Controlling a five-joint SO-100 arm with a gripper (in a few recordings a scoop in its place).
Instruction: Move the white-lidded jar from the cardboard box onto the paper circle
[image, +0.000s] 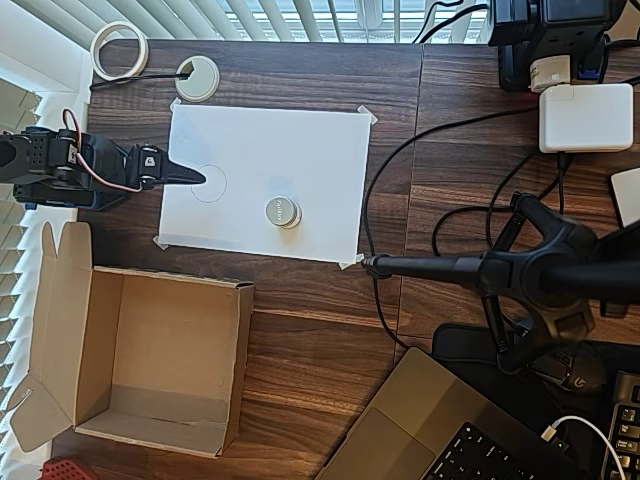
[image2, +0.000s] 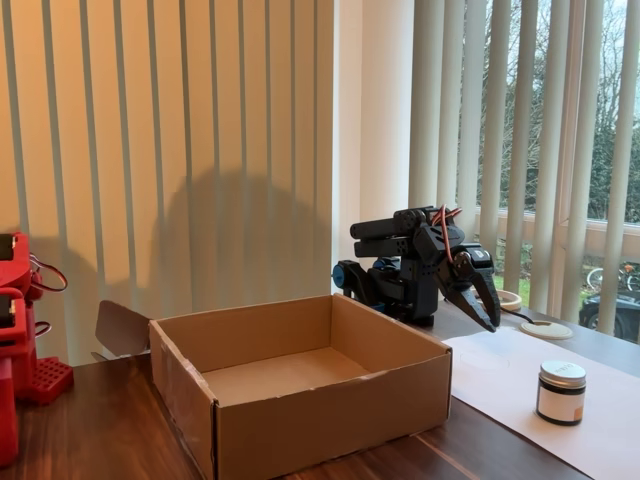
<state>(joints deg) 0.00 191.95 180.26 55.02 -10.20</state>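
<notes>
The white-lidded jar (image: 282, 212) (image2: 561, 392) stands upright on the white paper sheet (image: 300, 150), outside the cardboard box (image: 150, 345) (image2: 330, 410), whose inside is bare. A faint pencil circle (image: 208, 183), about jar-width, is drawn on the sheet to the left of the jar, and the jar stands apart from it. My black gripper (image: 195, 178) (image2: 488, 315) is shut with nothing in it. In the overhead view its tip lies near the centre of that circle, and in the fixed view it points down above the paper, well left of the jar.
A roll of white tape (image: 119, 48) and a white desk grommet (image: 197, 78) lie behind the sheet. A black camera stand (image: 540, 270) with cables, a white charger (image: 585, 117) and a laptop (image: 440, 430) take up the right side.
</notes>
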